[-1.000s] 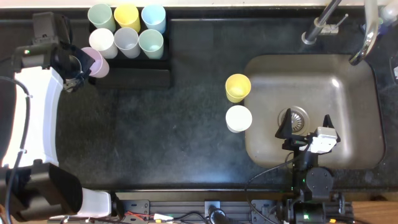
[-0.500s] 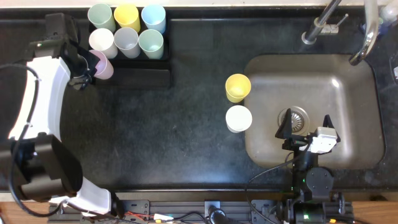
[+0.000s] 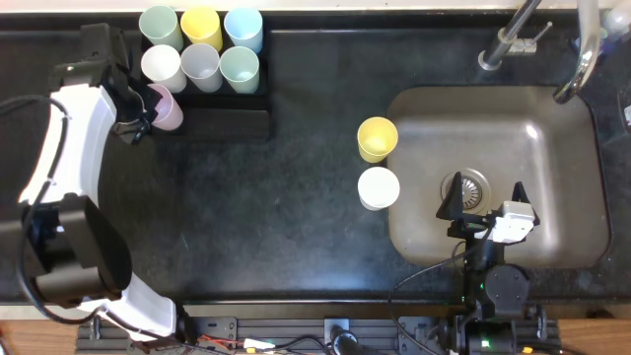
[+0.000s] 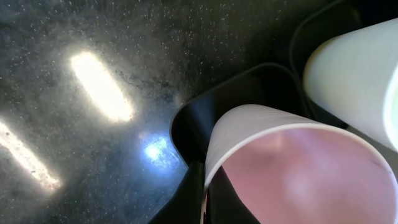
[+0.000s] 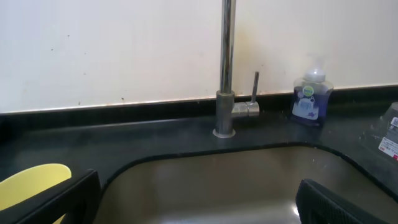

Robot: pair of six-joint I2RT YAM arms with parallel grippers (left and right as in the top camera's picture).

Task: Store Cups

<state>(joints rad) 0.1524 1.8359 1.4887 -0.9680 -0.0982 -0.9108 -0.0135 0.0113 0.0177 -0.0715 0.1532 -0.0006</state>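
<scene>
My left gripper is shut on the rim of a pink cup, holding it tilted at the left end of the black rack. In the left wrist view the pink cup hangs over an empty rack slot, beside a white cup. The rack holds several cups in two rows. A yellow cup and a white cup stand on the counter by the sink. My right gripper rests open above the sink, with nothing between its fingers.
The steel sink takes up the right side, with a faucet and a soap bottle behind it. Dark counter lies bare between the rack and the two loose cups.
My left gripper has carried the pink cup a little to the right, closer over the rack's left end. The right arm has not moved.
</scene>
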